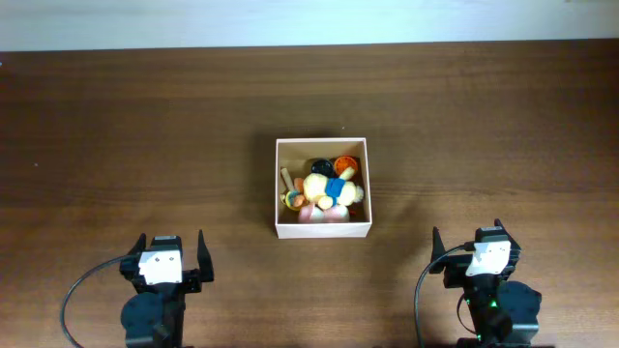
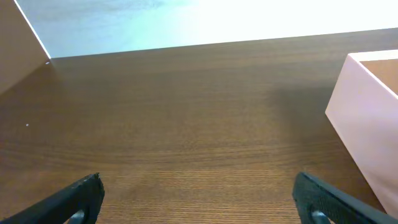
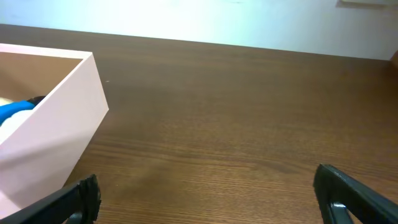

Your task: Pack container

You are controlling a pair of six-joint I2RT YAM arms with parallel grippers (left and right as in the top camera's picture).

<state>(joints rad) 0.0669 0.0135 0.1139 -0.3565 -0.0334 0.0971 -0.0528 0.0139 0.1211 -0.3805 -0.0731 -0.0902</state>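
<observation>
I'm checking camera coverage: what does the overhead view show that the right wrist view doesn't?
Overhead only: the left tool, open, and the full toy pile. Right wrist only: the container with its white outer wall seen side-on. Both: the container, a blue toy, the table and the open right tool.

You see: dark wood-grain tabletop (image 1: 484, 116) filling the view | pale wall strip (image 1: 309, 19) along its 12 o'clock edge

One container (image 1: 322, 230), two grippers (image 1: 172, 237) (image 1: 466, 230), several toys (image 1: 325, 189)
</observation>
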